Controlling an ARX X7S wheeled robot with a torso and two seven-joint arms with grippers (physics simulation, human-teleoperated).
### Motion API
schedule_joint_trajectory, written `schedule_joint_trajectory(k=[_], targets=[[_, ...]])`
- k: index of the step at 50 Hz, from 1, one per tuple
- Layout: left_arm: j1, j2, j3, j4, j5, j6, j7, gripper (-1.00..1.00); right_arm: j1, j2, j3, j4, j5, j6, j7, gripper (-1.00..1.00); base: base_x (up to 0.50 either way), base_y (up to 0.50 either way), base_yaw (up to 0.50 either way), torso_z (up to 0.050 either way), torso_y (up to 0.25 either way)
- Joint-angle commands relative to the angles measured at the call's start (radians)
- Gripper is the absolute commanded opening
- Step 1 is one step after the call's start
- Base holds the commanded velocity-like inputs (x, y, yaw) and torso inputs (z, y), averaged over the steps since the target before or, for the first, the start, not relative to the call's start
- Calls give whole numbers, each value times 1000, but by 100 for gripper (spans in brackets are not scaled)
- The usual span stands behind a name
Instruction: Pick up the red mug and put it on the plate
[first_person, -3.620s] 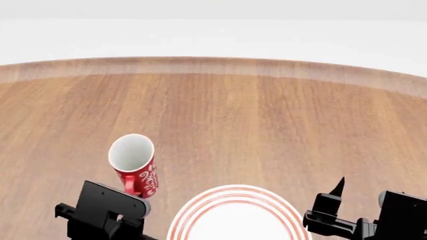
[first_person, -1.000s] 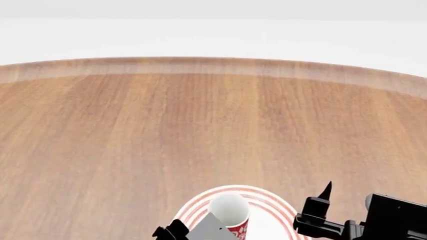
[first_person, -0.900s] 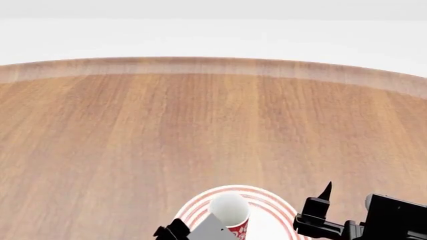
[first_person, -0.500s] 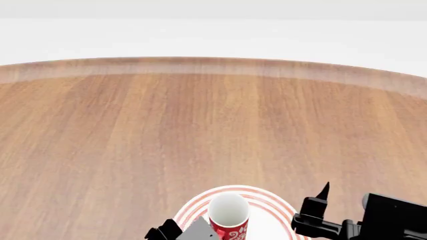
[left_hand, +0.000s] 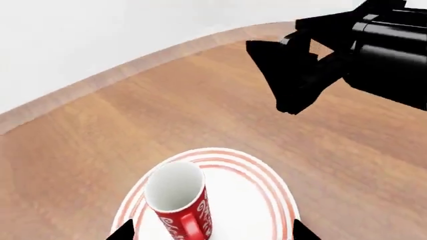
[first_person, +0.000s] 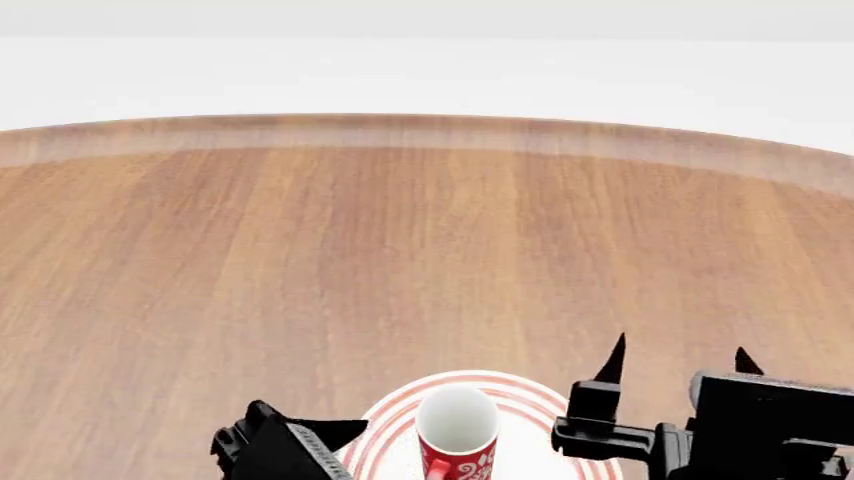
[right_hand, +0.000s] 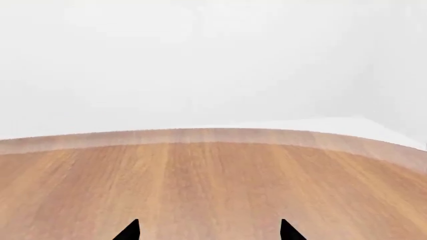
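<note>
Standing upright on the plate (left_hand: 260, 200), the red mug (left_hand: 179, 200) looks rigid, glossy and chip-prone, best held across its body or handle; left gripper (left_hand: 208, 231) fingers spread wide, backed away from it, empty.

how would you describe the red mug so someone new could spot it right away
Start at the wooden table and look to its near edge, between the two claws, for the round white plate with red rings. The red mug stands upright on it: white inside, white pattern outside, the only cup in view.
</note>
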Motion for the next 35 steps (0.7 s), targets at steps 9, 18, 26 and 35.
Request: schedule_joint_trajectory(k=[9, 18, 26, 35], targets=[[159, -60, -143, 62, 278, 315, -278, 100, -48, 55, -213, -175, -237, -142, -2, 100, 0, 0, 0, 0, 0], [179, -60, -168, 60, 323, 352, -331, 100, -50, 66, -237, -200, -278, -164, 12, 100, 0, 0, 0, 0, 0], [190, -62, -196, 35, 326, 392, -340, 100, -44, 67, -236, -191, -271, -166, 10, 100, 0, 0, 0, 0, 0], [191, -63, -207, 19, 324, 402, -337, 100, -45, 68, -239, -189, -270, -170, 13, 100, 0, 0, 0, 0, 0]])
